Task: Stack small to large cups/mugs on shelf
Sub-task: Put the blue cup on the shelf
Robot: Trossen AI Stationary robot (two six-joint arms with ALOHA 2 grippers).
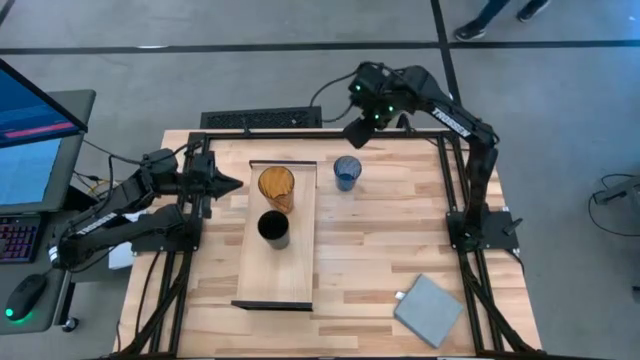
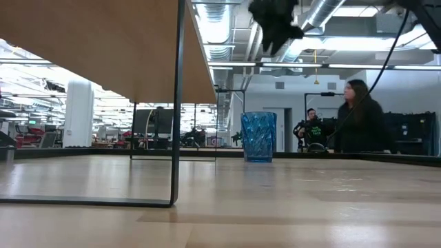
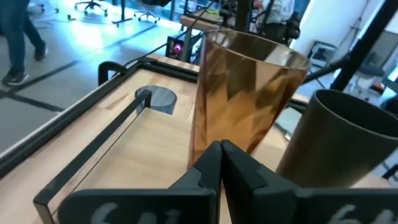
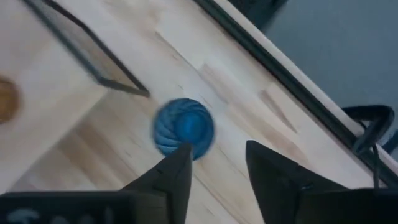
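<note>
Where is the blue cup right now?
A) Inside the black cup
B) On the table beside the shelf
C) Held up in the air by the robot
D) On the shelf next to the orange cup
B: the blue cup stands on the table, just off the shelf, with nothing holding it.

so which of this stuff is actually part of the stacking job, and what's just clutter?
Job:
- amber cup, on the shelf
- black cup, also on the shelf
- blue cup, on the table beside the shelf
- right tool, open above the blue cup

Lying about:
- grey pad
- keyboard
</note>
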